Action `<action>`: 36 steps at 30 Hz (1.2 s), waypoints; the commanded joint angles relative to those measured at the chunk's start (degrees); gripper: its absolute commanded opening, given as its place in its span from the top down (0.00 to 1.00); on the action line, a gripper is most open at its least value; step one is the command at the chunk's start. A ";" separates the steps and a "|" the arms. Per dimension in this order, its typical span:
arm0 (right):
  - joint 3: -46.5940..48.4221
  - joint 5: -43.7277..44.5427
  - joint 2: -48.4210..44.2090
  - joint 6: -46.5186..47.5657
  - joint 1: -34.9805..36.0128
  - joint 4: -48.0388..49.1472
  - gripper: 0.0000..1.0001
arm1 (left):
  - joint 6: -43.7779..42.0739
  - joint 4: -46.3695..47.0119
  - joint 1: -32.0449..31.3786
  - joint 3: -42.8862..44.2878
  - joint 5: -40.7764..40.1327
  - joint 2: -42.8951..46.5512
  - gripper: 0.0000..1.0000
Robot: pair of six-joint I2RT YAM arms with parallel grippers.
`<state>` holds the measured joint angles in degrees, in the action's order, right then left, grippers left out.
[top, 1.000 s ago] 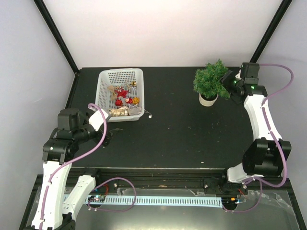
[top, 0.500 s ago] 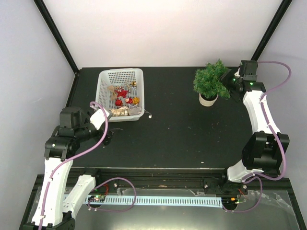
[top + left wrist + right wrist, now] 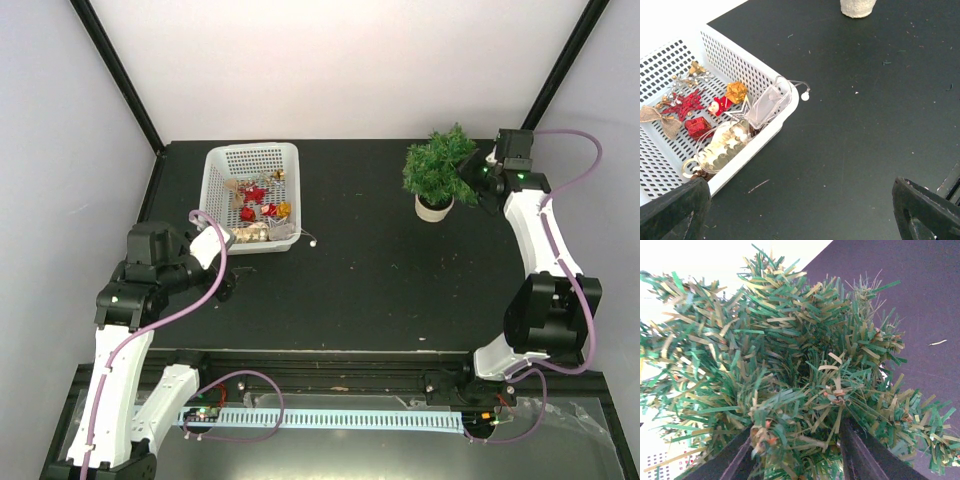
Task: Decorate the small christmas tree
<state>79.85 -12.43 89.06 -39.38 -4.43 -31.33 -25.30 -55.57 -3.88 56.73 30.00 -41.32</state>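
Small christmas tree fills most of the frame, seen close: green and yellow-green needles. Right gripper at bottom edge: two dark fingers stand apart, lower branches between them. Whether they pinch the foliage cannot be told. Dark bench upper right, one pale fleck on it.

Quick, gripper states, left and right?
Left gripper: open, holding nothing.
Right gripper: jaws astride the small christmas tree branches; whether it grips cannot be told.
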 commanded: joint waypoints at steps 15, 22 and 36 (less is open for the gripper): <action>2.32 1.07 -1.68 2.10 5.69 -0.93 0.99 | 0.69 1.96 -0.09 -0.28 0.16 0.01 0.01; -1.74 -1.97 -11.47 1.35 10.89 -2.18 0.99 | 0.83 2.05 -0.14 -0.30 -0.34 1.04 0.01; -16.61 -2.81 -27.75 -4.29 30.08 3.73 0.99 | 1.42 2.20 -0.09 -0.14 -2.15 2.45 0.01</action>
<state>65.54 -15.42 64.23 -41.30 21.12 -33.41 -24.84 -54.39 -3.88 56.31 28.51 -39.57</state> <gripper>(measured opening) 0.017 0.989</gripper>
